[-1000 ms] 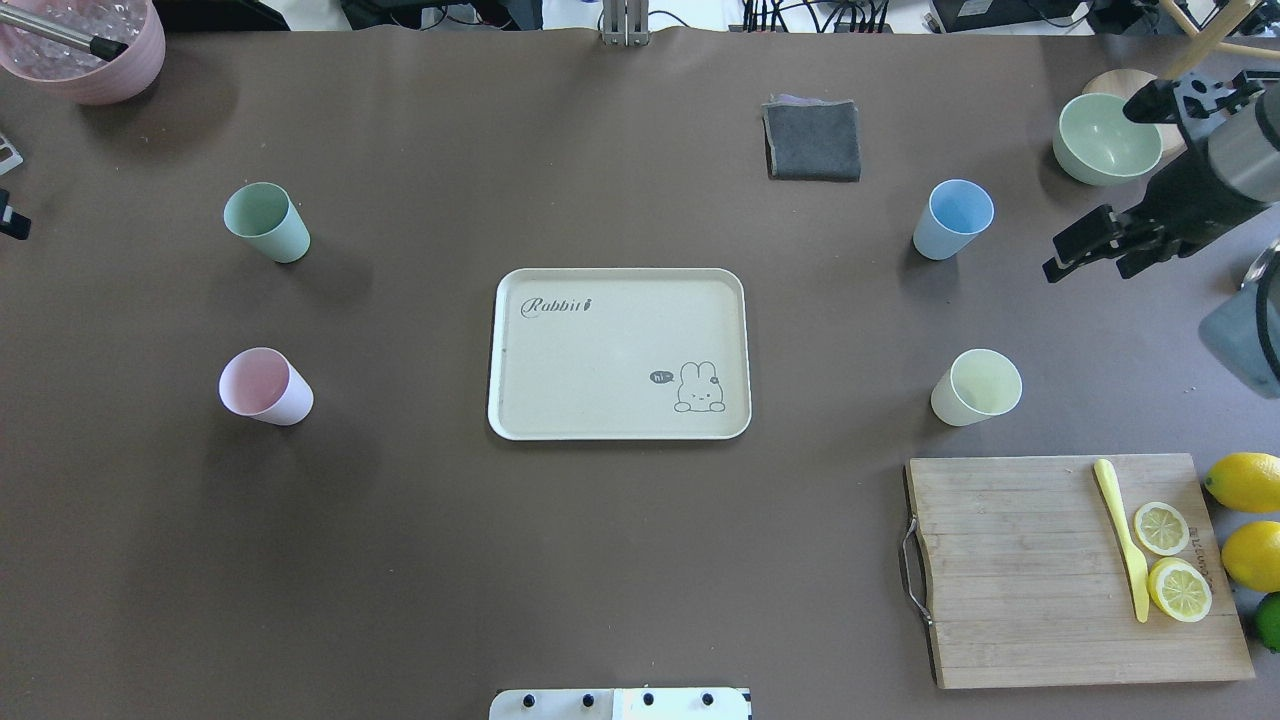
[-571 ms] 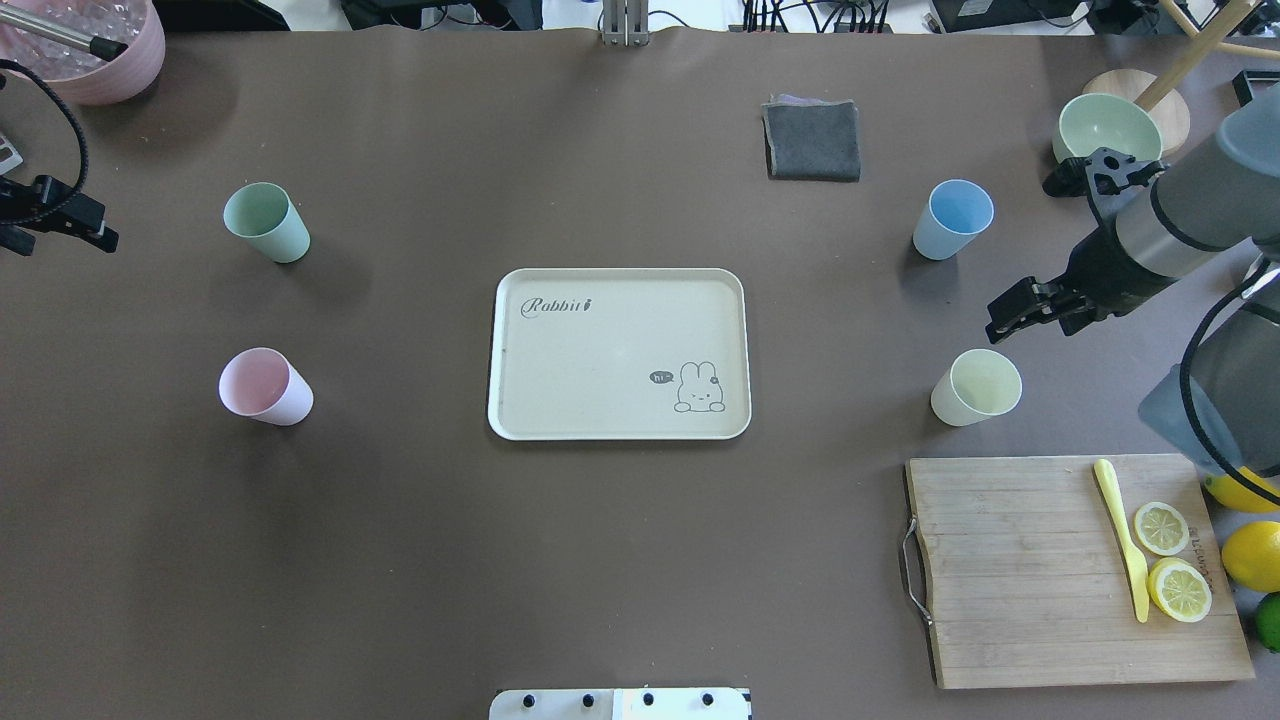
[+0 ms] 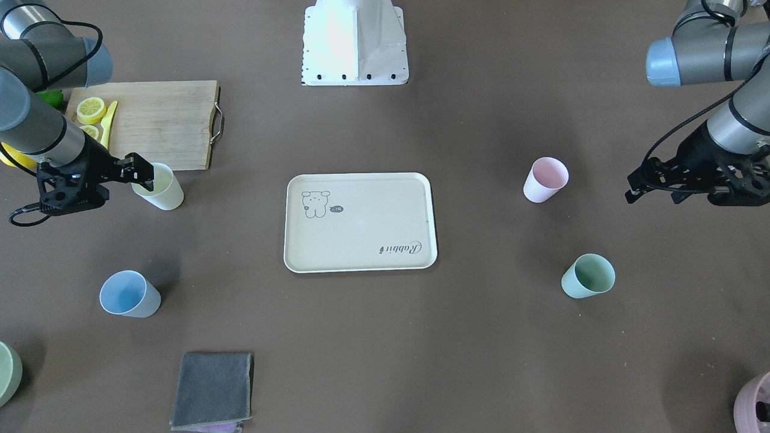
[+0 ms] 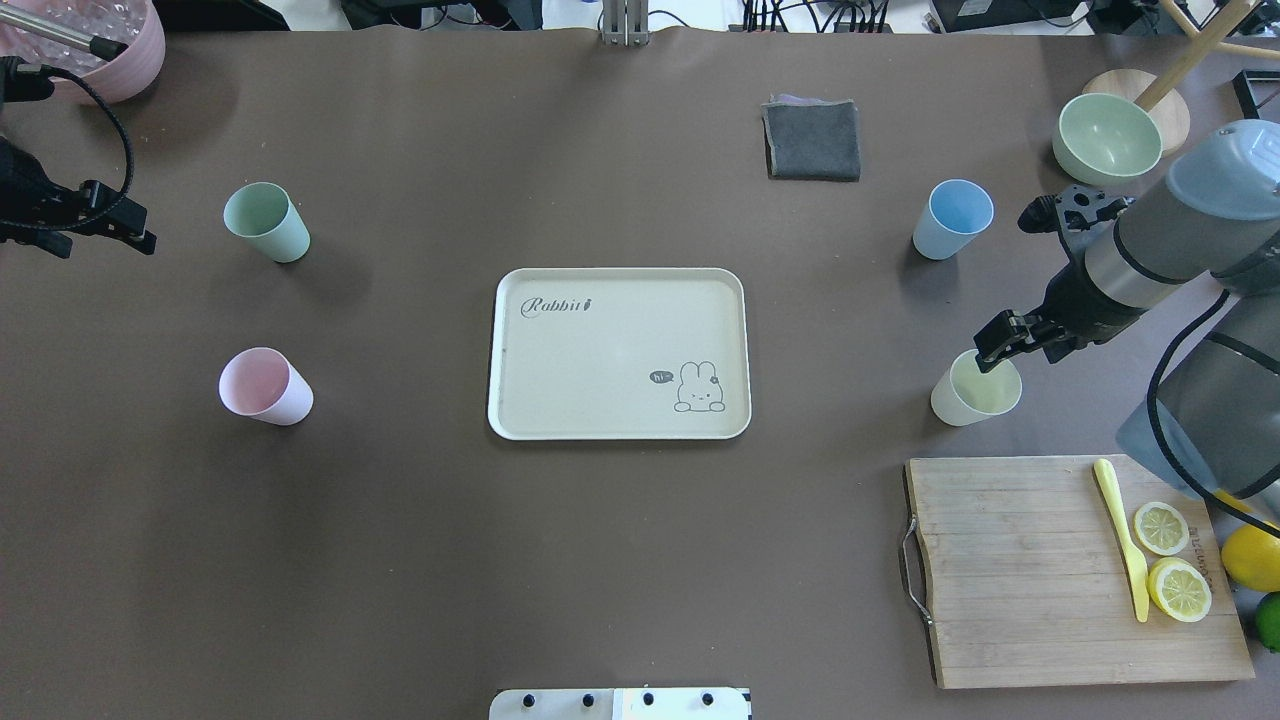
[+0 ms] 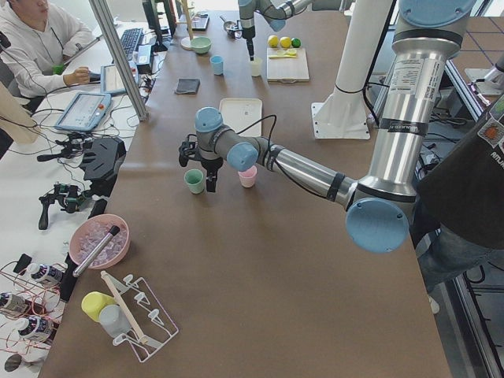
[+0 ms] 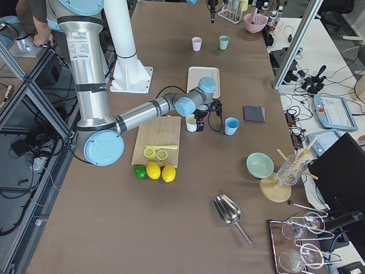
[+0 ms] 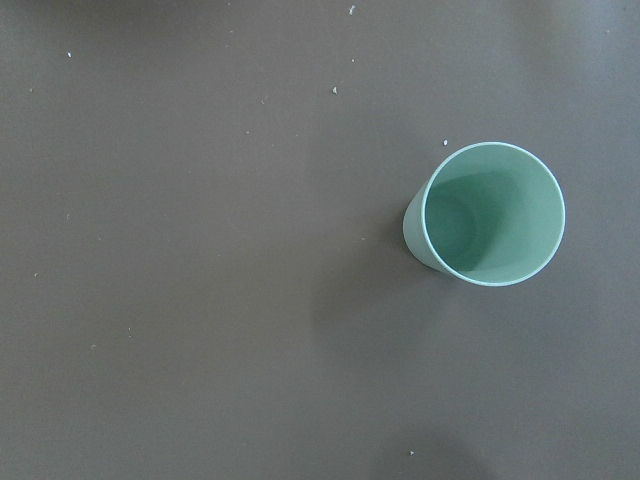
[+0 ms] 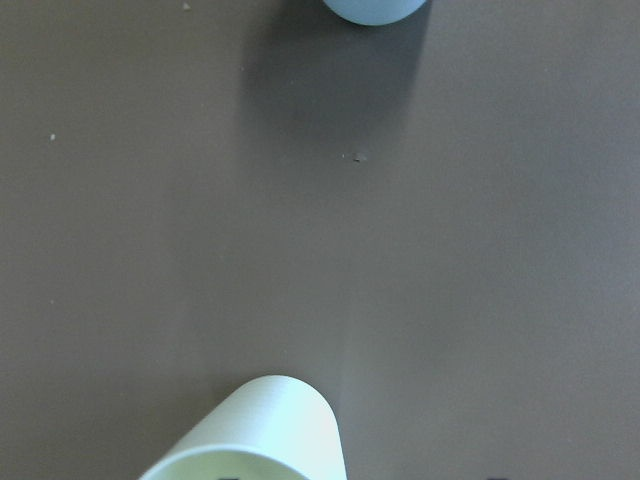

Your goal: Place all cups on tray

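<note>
My right gripper (image 4: 988, 355) hangs over the pastel yellow matte tumbler (image 4: 960, 400), at its rim, jaws apart.
The wrist view alone shows it left of centre; my left gripper (image 4: 140, 232) is spread.

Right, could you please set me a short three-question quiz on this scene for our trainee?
1. True or false: a cup stands on the tray.
2. Which cup is the right tool over? A) light blue cup B) yellow cup C) pink cup
3. Fill in: the left tool is nearest the ___ cup.
Key: 1 false; 2 B; 3 mint green cup.
</note>
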Tool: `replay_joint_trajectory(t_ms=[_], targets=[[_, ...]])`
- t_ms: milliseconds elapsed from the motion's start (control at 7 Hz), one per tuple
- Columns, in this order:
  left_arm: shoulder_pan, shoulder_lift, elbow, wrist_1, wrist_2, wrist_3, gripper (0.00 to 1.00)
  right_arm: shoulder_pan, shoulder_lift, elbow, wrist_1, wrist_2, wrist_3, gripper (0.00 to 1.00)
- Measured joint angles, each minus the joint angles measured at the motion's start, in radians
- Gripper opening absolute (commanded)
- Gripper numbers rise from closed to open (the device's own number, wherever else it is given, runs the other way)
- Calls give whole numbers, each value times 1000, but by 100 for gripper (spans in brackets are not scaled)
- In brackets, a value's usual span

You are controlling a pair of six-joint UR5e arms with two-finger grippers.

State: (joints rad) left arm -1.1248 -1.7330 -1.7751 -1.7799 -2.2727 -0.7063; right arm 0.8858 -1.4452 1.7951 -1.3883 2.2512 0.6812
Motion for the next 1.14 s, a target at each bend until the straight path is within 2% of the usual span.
replay_joint_trajectory(t_ms=[143, 571, 714, 1000, 1143], targets=[[10, 0, -4, 0, 0, -17, 97, -11, -1, -7, 0, -1, 0, 0], [131, 8, -47, -1, 27, -101, 97, -24, 24, -8, -3, 6, -4, 0], [174, 12, -56, -1, 40, -109, 92, -19, 61, -7, -21, 12, -1, 0], [250, 15, -57, -1, 94, -121, 83, 2, 214, -12, -150, 26, 11, 0], [269, 22, -53, -1, 108, -122, 65, 4, 289, -14, -207, 30, 41, 0]])
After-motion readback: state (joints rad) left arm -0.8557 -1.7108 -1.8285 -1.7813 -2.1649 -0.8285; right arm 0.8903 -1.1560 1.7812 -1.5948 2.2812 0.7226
